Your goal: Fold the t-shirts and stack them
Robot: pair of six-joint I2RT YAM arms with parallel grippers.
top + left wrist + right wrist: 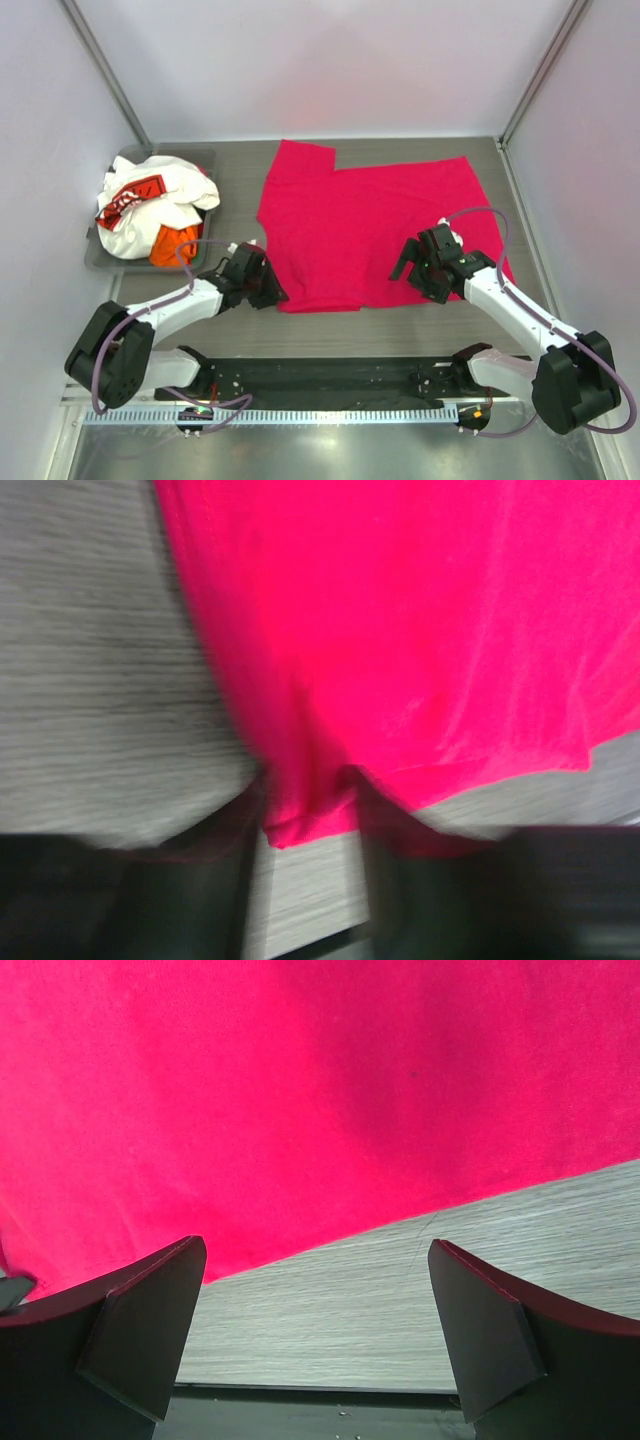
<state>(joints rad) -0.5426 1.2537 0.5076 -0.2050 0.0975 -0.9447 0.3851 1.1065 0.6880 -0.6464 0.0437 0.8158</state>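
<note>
The magenta-red t-shirt lies spread flat on the table. My left gripper is at its near left corner. In the blurred left wrist view the jaws stand a narrow gap apart, with that shirt corner bunched between them. My right gripper is wide open and empty above the shirt's near hem; in its wrist view the hem runs just beyond the fingertips. The white printed t-shirt and the orange t-shirt lie crumpled in the bin.
The grey bin stands at the far left of the table. A black base rail runs along the near edge and shows in the right wrist view. White walls enclose the table at the back and both sides.
</note>
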